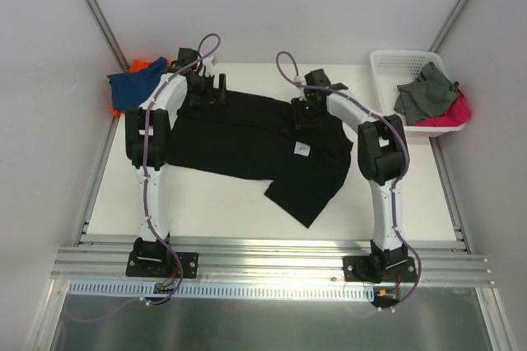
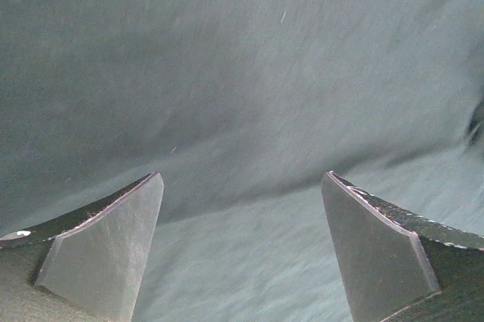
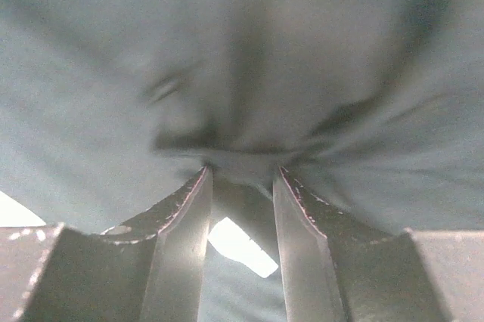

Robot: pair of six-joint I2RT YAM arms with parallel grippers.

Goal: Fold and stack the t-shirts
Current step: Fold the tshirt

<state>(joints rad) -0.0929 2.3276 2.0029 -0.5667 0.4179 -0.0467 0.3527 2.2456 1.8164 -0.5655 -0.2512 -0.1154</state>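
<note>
Left gripper [image 2: 242, 178] jaws wide open over black t-shirt [image 1: 247, 149], upper left of frame. Right gripper [image 3: 242, 172] pinching 1 fold of it, upper centre.

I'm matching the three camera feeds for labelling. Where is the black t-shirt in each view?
Top external: black t-shirt spread across the middle of the table.
Left wrist: fills the frame beyond the open left tool.
Right wrist: fills the frame, puckered where the right tool pinches it.
Shared landmark: both tools, near the shirt's far edge in the top view.
</note>
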